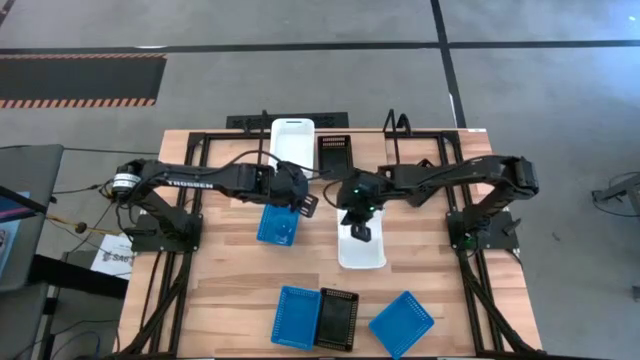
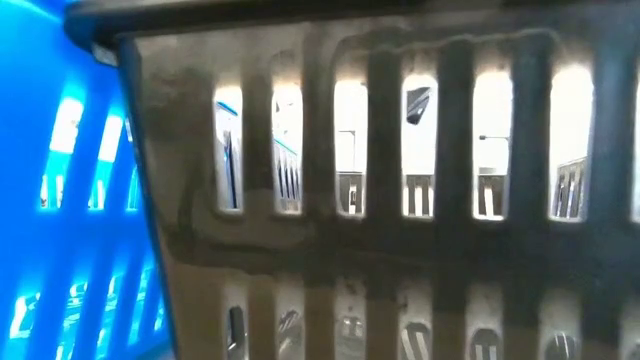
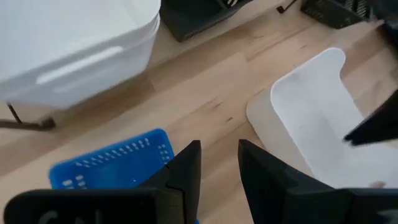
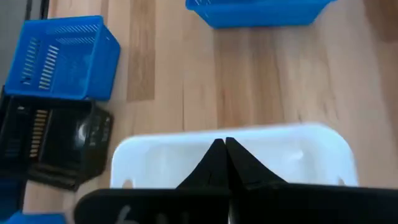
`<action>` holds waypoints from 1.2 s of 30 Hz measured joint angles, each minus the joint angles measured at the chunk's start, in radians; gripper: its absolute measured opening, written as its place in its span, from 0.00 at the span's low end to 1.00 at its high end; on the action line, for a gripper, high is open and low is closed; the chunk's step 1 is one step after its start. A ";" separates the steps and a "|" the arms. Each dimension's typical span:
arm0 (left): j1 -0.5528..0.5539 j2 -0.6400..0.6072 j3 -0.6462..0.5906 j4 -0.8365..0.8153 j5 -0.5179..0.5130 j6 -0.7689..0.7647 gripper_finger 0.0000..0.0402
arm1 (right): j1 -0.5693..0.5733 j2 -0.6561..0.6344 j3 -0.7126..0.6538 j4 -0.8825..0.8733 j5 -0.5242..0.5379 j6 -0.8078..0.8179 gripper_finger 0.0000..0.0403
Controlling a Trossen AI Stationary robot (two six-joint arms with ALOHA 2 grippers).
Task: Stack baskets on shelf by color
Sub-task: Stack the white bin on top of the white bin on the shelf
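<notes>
A white basket (image 1: 365,255) lies flat on the table's middle, and my right gripper (image 1: 358,230) (image 4: 225,152) is shut over its far end. To its left, a blue basket (image 1: 277,225) (image 3: 112,168) also lies flat. My left gripper (image 1: 303,203) (image 3: 217,168) hovers open beside that blue basket's right side. The black shelf (image 1: 420,135) stands at the far edge. It carries a white basket (image 1: 293,140) (image 3: 74,43) and a black basket (image 1: 335,152). My right gripper comes slanting down from the far side over the white basket's far short end (image 4: 267,146), fingers closed together on nothing. The basket (image 4: 298,162) sits level on the wood.
By the near edge lie two blue baskets (image 1: 297,317) (image 1: 402,323) with a black basket (image 1: 337,318) between them. That black basket (image 2: 400,200) and a blue one (image 2: 60,200) fill the low view. Bare wood lies at the table's left and right sides.
</notes>
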 joint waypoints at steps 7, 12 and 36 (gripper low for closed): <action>-0.055 0.000 0.000 0.013 -0.053 -0.022 0.23 | -0.022 -0.158 0.000 -0.171 0.130 0.008 0.00; -0.058 0.000 0.000 0.015 -0.060 -0.023 0.23 | -0.033 -0.213 0.001 -0.217 0.133 0.054 0.00; -0.058 0.000 0.000 0.022 -0.060 -0.001 0.23 | 0.058 -0.150 -0.379 -0.179 0.194 0.240 0.00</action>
